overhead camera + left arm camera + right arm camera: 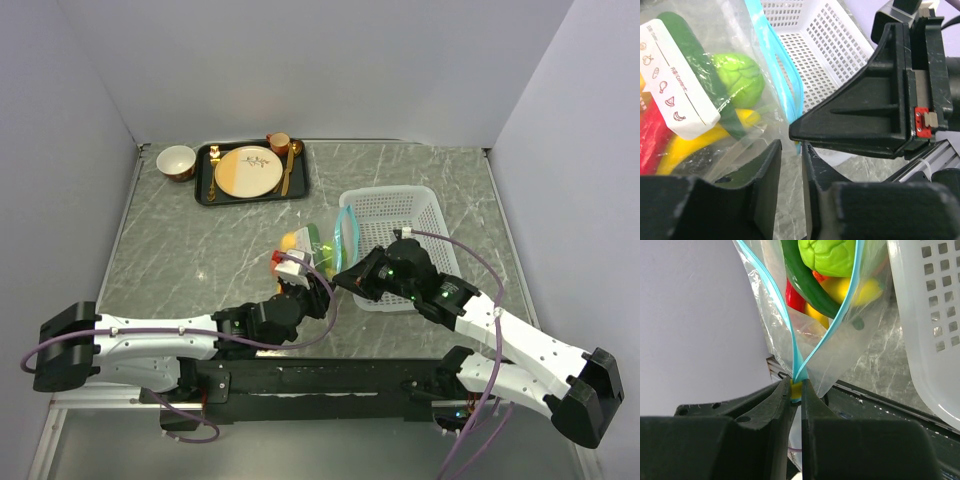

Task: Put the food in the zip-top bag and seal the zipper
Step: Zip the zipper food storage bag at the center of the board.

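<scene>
The zip-top bag [322,243] stands upright between my two grippers with its mouth gaping. Inside it are the lime-green ball [740,80], green pepper [690,45], yellow banana [695,145] and red chilli [650,135]. The teal zipper [770,300] splits into two strips that meet at a small yellow slider [796,389]. My right gripper [796,387] is shut on that slider at the bag's near end. My left gripper [791,150] sits just left of it, jaws a narrow gap apart, with the bag's corner at its tips. In the top view the left gripper [312,272] and right gripper [347,277] almost touch.
The white perforated basket [400,215] lies just to the right of the bag, close to the right gripper, and shows in the right wrist view [930,315]. A black tray [205,190] with the plate [247,171], a cup [279,143] and a bowl [176,161] stand at the back left.
</scene>
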`<state>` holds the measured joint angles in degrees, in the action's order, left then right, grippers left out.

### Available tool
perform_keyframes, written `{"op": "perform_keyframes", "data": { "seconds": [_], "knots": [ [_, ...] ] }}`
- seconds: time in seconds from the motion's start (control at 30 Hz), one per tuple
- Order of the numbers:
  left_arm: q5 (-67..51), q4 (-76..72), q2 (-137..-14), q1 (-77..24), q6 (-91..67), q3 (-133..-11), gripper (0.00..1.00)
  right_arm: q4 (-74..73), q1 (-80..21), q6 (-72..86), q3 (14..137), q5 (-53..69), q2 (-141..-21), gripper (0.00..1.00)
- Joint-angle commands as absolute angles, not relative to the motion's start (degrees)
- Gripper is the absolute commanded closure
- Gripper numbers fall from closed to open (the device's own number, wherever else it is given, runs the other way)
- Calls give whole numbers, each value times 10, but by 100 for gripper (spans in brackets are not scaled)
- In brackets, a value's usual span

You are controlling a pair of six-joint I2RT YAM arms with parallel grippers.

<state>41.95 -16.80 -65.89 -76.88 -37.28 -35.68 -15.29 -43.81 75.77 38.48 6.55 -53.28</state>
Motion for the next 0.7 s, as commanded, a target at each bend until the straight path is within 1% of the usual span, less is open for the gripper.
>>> {"op": "perform_keyframes", "data": {
  "seconds": [0.0, 0.17, 0.3, 0.37, 0.47, 0.57, 0.67],
  "knots": [
    [408, -192, -653, -766, -378, -356, 70, -142, -434, 751, 412, 66, -526, 98],
    [403, -192, -657, -766, -381, -359, 76, -139, -435, 752, 410, 67, -526, 98],
    [398, -185, -663, -765, -381, -362, 76, -136, -435, 753, 410, 64, -524, 98],
    [396, -186, -664, -765, -381, -361, 73, -138, -434, 752, 411, 64, -524, 98],
    [393, -186, -666, -765, -388, -361, 72, -136, -435, 751, 412, 66, -526, 97],
    [395, -183, -669, -766, -393, -362, 73, -132, -434, 751, 411, 69, -528, 97],
    [402, -179, -671, -765, -394, -362, 78, -129, -434, 751, 412, 71, -529, 97]
  ]
}}
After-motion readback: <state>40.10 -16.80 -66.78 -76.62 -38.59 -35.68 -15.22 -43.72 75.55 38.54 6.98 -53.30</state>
